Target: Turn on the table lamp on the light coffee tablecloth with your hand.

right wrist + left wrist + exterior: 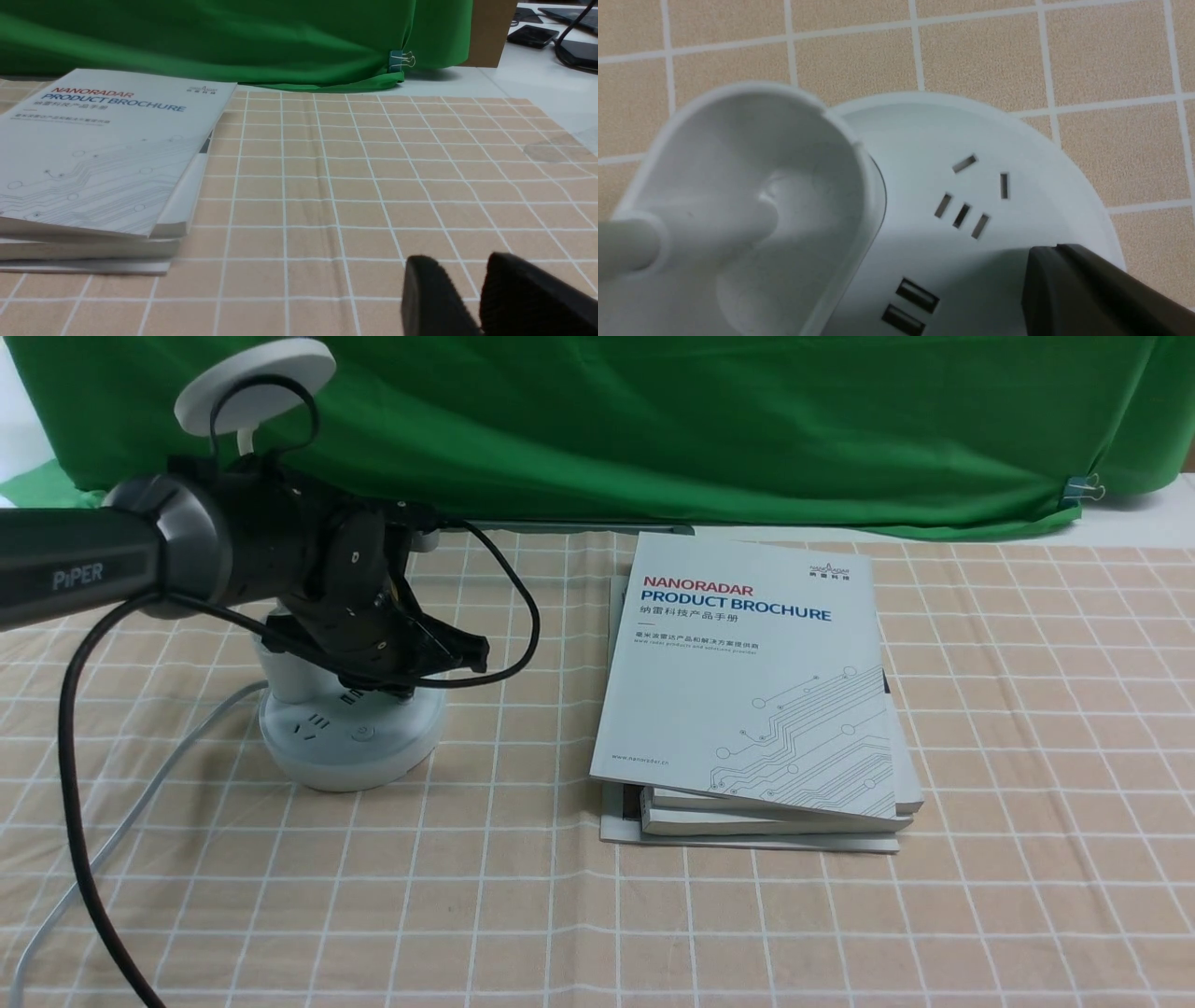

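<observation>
At the left of the front view, the white plastic table lamp (347,747) is set on the light coffee tablecloth (1027,728), a matte beige weave crossed by thin white grid lines. Its flat disc head is seen at the upper left, and its smooth round base with sockets lower down. The hand (467,655), a black gripper on a dark grey arm marked "PIPER", is held just over that base. It is fully shut, and only one dark finger (1087,289) is shown in the left wrist view. At the centre, a stack of glossy white brochures (747,681) is laid. Behind, a creased green cloth backdrop (653,420) is hung. At the lower right of the right wrist view, the right gripper (476,289) is seen narrowly parted, with nothing held.
</observation>
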You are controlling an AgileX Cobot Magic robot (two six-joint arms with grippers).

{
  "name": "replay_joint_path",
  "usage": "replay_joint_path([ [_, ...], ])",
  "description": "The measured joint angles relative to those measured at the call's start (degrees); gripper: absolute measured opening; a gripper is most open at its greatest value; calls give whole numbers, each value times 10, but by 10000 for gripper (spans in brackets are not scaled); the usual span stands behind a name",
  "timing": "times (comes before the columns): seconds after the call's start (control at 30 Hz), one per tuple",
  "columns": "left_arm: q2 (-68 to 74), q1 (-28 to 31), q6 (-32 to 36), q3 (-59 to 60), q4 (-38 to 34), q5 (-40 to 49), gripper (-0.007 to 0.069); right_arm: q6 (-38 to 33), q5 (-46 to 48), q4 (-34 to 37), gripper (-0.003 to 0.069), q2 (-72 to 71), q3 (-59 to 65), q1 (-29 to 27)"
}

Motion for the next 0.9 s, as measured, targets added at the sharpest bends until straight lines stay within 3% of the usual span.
replay_joint_path([
  [0.53,-50,0,24,2,-26,4,-4,0,0,0,238,0,0,0],
  [0.63,-91,0,62,2,-80,19,-3,0,0,0,238,0,0,0],
  [0.77,-124,-1,152,30,-212,55,-1,0,0,0,238,0,0,0],
  [0.9,-171,-10,204,118,-287,51,-1,0,0,0,238,0,0,0],
])
